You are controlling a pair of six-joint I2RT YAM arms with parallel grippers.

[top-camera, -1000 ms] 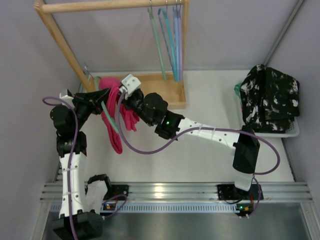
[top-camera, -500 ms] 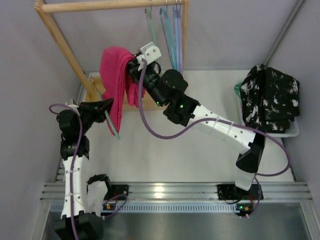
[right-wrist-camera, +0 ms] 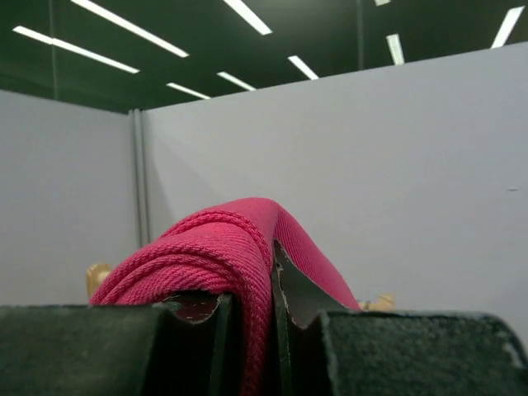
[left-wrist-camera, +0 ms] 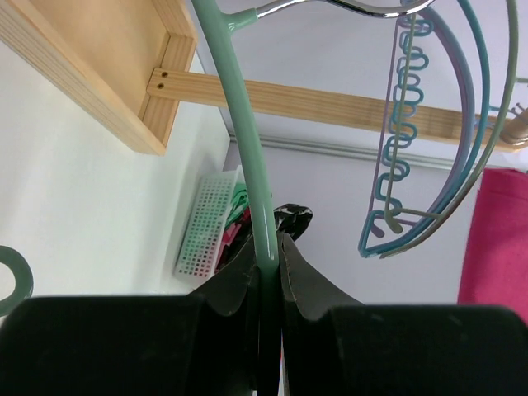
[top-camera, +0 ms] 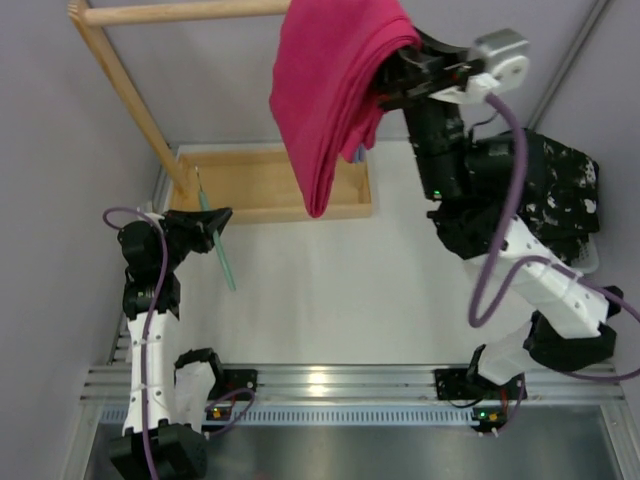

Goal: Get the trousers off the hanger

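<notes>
One pair of trousers [top-camera: 325, 95] (aloft) clamped in right hand [top-camera: 392, 86]; one hanger [top-camera: 226, 265] pinched in left hand [top-camera: 214, 222].

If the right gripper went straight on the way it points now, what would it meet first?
Beyond the trousers that the right gripper holds, the way looks free up to the grey wall; depth is unclear.

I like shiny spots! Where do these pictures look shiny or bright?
Top external view: glare on the silver metal rail; right wrist view: bright white ceiling strip lights above the magenta-pink cloth trousers; left wrist view: the chrome hook of the thin green-teal plastic hanger glints.
</notes>
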